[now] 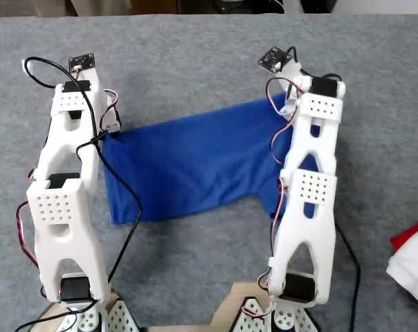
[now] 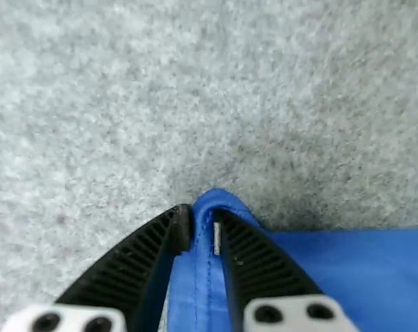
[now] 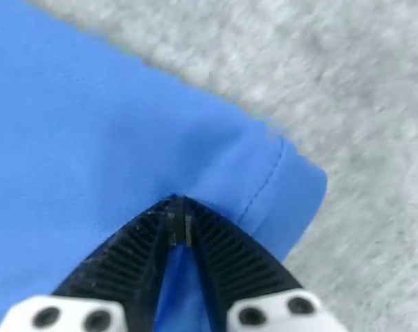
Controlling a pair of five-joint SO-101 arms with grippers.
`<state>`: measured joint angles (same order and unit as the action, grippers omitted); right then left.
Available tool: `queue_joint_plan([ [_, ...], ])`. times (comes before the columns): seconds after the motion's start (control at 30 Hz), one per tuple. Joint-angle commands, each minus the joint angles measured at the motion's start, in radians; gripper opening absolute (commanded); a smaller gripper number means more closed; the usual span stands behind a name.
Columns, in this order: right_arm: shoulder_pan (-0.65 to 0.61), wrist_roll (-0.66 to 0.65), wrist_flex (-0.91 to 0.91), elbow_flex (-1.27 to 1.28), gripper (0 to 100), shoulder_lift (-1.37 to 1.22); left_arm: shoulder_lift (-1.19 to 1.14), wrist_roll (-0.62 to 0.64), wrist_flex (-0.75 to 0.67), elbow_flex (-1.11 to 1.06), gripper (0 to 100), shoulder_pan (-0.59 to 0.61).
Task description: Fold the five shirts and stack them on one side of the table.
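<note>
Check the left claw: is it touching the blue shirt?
Touching. The left wrist view shows the left claw clamped on the blue shirt at its hem.

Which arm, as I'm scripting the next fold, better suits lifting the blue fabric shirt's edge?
Probably left: left gripper is shut on the blue fabric shirt at its very edge; right gripper pinches farther in.

Text, labels, brands, numbers, signs: none legible; blue shirt [image 1: 195,162], middle of the desk: no readable print or tag; small circuit board [image 1: 273,59] at an arm's wrist: markings too small to read.
</note>
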<state>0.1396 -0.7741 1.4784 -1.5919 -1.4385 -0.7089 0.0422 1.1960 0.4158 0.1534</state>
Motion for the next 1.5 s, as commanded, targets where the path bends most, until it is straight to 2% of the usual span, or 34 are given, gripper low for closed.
queue_joint_plan([
  [0.0, -0.016, 0.009, -0.002, -0.071, 0.8, -0.005, -0.001, 0.006, -0.006, 0.043, 8, 0.035],
  [0.2, -0.022, 0.011, 0.003, -0.065, 0.8, 0.056, 0.005, 0.006, -0.006, 0.044, 8, 0.058],
  [0.5, -0.059, 0.003, 0.126, -0.07, 1.0, 0.15, 0.008, 0.008, -0.006, 0.044, 8, 0.06],
  [0.6, -0.056, 0.0, 0.158, -0.07, 1.1, 0.177, 0.008, 0.012, 0.015, 0.046, 15, 0.06],
  [0.73, -0.058, -0.086, 0.27, -0.07, 1.2, 0.223, 0.001, 0.103, 0.095, 0.115, 25, 0.071],
  [0.97, -0.044, -0.098, 0.221, -0.059, 1.2, 0.239, 0.007, 0.1, 0.15, 0.147, 26, 0.077],
  [1.1, -0.048, 0.005, 0.288, -0.071, 2.4, 0.251, 0.01, -0.005, 0.302, 0.244, 26, 0.015],
  [1.27, -0.016, 0.126, 0.31, -0.005, 13.7, 0.357, 0.008, -0.021, 0.483, 0.367, 26, -0.054],
  [1.4, -0.012, 0.173, 0.31, 0.229, 16.8, 0.532, 0.022, -0.066, 0.566, 0.433, 26, -0.091],
  [1.47, -0.013, 0.215, 0.308, 0.394, 16.8, 0.63, 0.048, -0.071, 0.565, 0.41, 26, -0.098],
])
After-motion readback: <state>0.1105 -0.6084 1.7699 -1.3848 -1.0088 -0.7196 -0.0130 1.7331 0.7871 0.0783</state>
